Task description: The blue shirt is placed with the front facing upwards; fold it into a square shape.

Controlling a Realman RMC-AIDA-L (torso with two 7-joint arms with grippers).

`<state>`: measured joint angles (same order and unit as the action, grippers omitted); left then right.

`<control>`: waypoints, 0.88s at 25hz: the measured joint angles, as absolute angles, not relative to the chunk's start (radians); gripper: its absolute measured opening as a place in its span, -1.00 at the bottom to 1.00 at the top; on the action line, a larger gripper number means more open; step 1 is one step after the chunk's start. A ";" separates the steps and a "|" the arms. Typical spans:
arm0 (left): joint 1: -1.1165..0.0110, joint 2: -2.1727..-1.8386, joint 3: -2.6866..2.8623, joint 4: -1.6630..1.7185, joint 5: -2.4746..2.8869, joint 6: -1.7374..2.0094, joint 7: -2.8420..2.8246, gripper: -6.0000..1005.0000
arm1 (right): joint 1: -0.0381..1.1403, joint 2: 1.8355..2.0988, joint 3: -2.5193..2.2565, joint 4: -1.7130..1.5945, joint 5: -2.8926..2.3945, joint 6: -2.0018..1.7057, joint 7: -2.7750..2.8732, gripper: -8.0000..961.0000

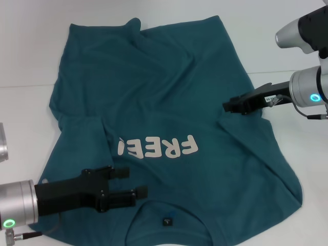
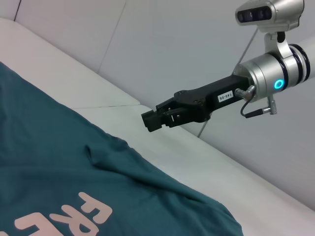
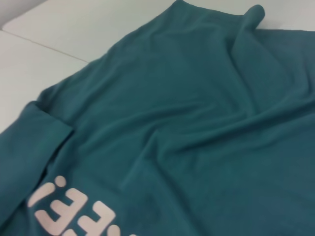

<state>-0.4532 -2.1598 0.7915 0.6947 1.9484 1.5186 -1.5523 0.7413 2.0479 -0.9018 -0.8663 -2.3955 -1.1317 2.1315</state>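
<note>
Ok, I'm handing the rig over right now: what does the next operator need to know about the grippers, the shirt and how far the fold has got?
Left gripper: open, empty, low over the blue shirt near the collar, beside the left sleeve.
Right gripper: looks shut, empty, held above the shirt's right edge near the right sleeve.
Shirt: spread front up on the white table, FREE lettering showing, collar toward the robot, hem at the far side, wrinkled; the left sleeve looks tucked inward.
Done: no body fold visible.
Left: fold both sides in, then fold lengthwise into a square.
</note>
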 joint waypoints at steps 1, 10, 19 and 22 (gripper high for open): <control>-0.453 -2.160 0.791 0.695 1.949 1.518 -1.552 0.77 | 0.741 2.049 -0.901 -0.866 -2.400 -1.128 2.133 -0.65; -0.455 -2.160 0.792 0.695 1.950 1.518 -1.552 0.77 | 0.701 2.024 -0.891 -0.858 -2.430 -1.100 2.260 0.04; -0.456 -2.160 0.793 0.695 1.955 1.513 -1.552 0.77 | 0.621 2.008 -0.822 -0.863 -2.437 -1.169 2.349 0.45; -0.456 -2.159 0.794 0.695 1.955 1.513 -1.552 0.77 | 0.597 2.007 -0.758 -0.870 -2.435 -1.223 2.349 0.53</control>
<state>-0.4555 -2.1588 0.7945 0.6949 1.9548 1.5130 -1.5523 0.5970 2.0074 -0.7584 -0.8700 -2.4349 -1.2227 2.3490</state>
